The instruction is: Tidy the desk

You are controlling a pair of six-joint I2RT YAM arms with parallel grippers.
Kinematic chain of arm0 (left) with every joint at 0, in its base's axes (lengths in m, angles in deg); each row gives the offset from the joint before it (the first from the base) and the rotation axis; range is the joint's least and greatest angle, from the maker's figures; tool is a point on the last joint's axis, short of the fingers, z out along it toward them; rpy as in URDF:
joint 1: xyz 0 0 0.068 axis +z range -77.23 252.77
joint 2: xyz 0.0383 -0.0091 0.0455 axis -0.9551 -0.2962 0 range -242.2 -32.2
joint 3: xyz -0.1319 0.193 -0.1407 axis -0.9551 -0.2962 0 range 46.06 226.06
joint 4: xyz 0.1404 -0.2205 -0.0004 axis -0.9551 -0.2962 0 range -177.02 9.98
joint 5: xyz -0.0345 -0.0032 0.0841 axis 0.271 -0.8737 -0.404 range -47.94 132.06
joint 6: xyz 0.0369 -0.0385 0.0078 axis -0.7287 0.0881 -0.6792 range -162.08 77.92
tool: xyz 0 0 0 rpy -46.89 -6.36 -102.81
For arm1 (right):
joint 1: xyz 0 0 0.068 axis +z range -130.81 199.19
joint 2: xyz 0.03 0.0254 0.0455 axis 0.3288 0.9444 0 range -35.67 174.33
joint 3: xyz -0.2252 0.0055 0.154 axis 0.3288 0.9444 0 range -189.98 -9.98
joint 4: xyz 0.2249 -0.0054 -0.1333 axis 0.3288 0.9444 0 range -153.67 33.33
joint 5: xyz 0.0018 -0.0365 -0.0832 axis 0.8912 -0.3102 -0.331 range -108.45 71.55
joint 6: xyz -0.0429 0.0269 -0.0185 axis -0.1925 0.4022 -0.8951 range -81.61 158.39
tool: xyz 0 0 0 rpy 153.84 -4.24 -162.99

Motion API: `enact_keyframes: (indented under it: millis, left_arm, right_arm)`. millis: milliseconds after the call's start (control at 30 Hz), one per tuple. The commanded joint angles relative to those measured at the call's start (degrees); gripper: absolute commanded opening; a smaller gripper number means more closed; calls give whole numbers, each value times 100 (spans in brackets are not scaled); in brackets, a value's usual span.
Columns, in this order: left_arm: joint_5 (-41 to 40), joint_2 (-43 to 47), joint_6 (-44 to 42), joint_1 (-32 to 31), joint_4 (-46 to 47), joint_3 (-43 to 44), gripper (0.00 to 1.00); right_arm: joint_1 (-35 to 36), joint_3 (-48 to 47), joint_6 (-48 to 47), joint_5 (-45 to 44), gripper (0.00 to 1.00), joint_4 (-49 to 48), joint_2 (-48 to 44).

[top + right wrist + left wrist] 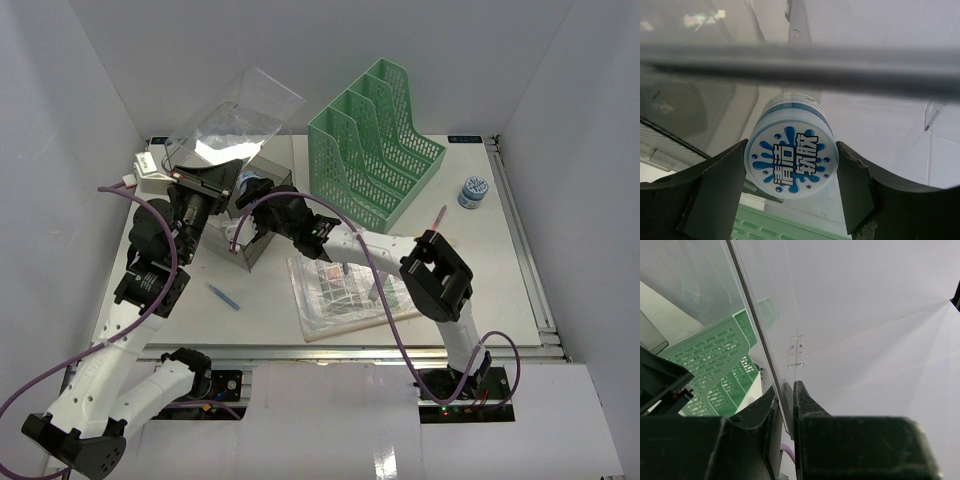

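— Two pincers, both busy. On our left, the left gripper point(788, 390) is pressed onto the edge of the clear hinged plastic lid point(245, 115), propping it open above the smoky transparent storage box point(272, 170).
— And the right gripper point(790, 172)?
— Its fingers are opening around a small round blue-and-white tub point(790, 167) at the box mouth. We judge it is not yet released.
— So the large white rectangular desk point(480, 270), lying under everything, is far from sorted?
— We think so. A thin blue pen point(223, 296), a flat plastic-sleeved booklet point(345, 290), a slim pink pen point(438, 216) and a second blue-lidded tub point(473, 191) lie loose around the green mesh file rack point(375, 140).
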Motion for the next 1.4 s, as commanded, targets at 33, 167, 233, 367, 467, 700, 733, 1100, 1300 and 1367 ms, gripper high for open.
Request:
enact_keyframes:
  millis: [33,167,233,367,467,700,733,1100,1300,1367]
  left_arm:
    - [-58,176,-210,8,337,392,9]
    - [-28,139,-221,8,407,335,9]
    - [15,113,-207,8,428,271,9]
    - [69,93,-104,8,461,154,9]
    - [83,91,-44,8,456,110,9]
    - [77,240,-62,8,444,-15,9]
    - [89,253,-62,8,456,-27,9]
    - [228,389,-161,14,614,-254,9]
    - [244,427,-203,17,546,-290,9]
    - [256,431,-214,10,540,-300,9]
  right_arm:
    - [-28,-201,0,-145,77,-777,-444]
    - [-36,302,90,-23,82,-558,-975]
    - [-36,448,193,63,86,-322,-1329]
    - [-30,645,399,235,92,261,-1719]
    - [-36,598,596,264,92,984,-1891]
    - [-606,1823,850,1163,89,3297,-3375]
    - [-840,2171,1015,1264,88,3398,-3662]
    - [-5598,2379,5035,1932,93,3479,-4004]
    - [-6771,973,7381,839,91,4271,-2315]
    - [-6815,530,7653,419,90,4354,-1823]
